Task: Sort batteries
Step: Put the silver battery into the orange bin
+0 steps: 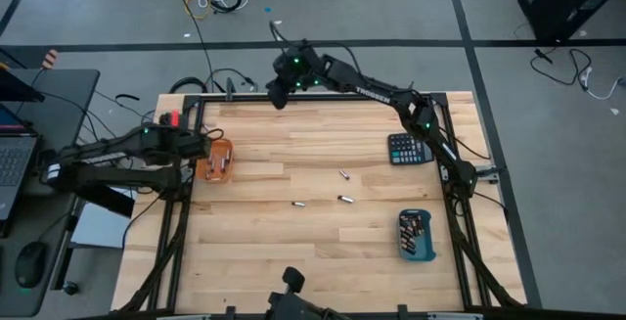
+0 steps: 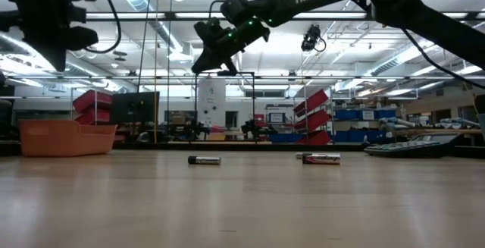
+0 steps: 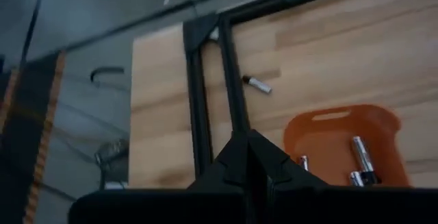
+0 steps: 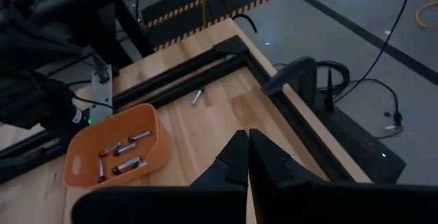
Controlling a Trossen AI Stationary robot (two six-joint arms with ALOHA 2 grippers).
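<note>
- At the table's left edge, the left gripper (image 1: 201,147) hangs pressed together, empty, beside the orange tray (image 1: 214,160) holding batteries (image 4: 120,157).
- Mid-table lie three loose batteries (image 1: 344,199).
- Over the far edge, the right gripper (image 1: 277,93) is pressed together, empty.
- Rightward sits the blue tray (image 1: 416,235).

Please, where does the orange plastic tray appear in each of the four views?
High view: the orange plastic tray sits at the table's left edge, beside the left arm.
Low view: far left, on the tabletop.
Left wrist view: lower right, with cylindrical batteries inside.
Right wrist view: lower left, holding batteries.
Shared landmark: the black metal table frame running next to the tray.
</note>
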